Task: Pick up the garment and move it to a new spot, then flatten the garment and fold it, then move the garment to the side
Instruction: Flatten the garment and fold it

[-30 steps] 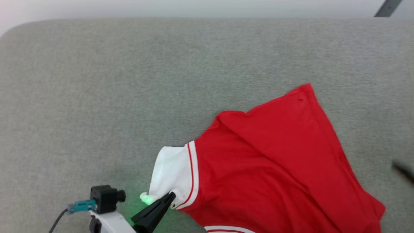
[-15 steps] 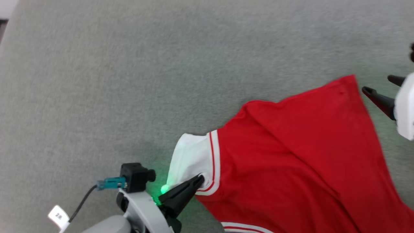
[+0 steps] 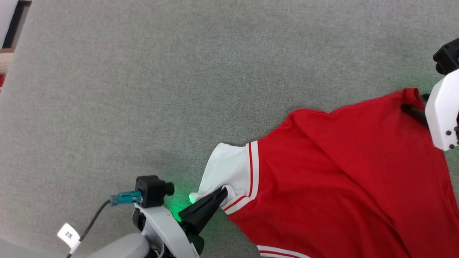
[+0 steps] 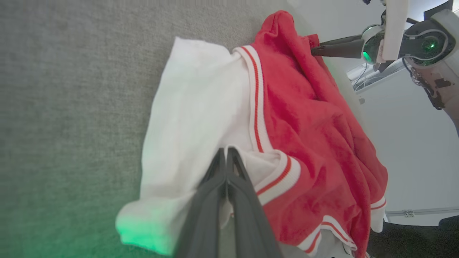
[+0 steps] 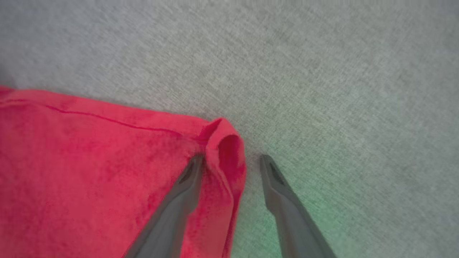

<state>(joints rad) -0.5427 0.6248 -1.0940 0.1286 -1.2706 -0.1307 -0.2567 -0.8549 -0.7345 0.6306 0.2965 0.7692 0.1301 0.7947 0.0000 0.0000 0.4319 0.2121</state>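
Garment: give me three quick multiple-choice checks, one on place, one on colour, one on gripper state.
1. Where does the left gripper pinch the garment?
A. white sleeve, by the striped trim
B. red hem corner
C. mid-chest
2. Colour of the sleeve?
A. black
B. white
C. blue
3. State of the right gripper?
A. shut on the sleeve
B. shut, off the cloth
C. open, astride a red corner
Key: 1 A, the left wrist view shows it closed on white cloth; 2 B, white beside the red body; 3 C, the right wrist view shows a gap with the corner in it.
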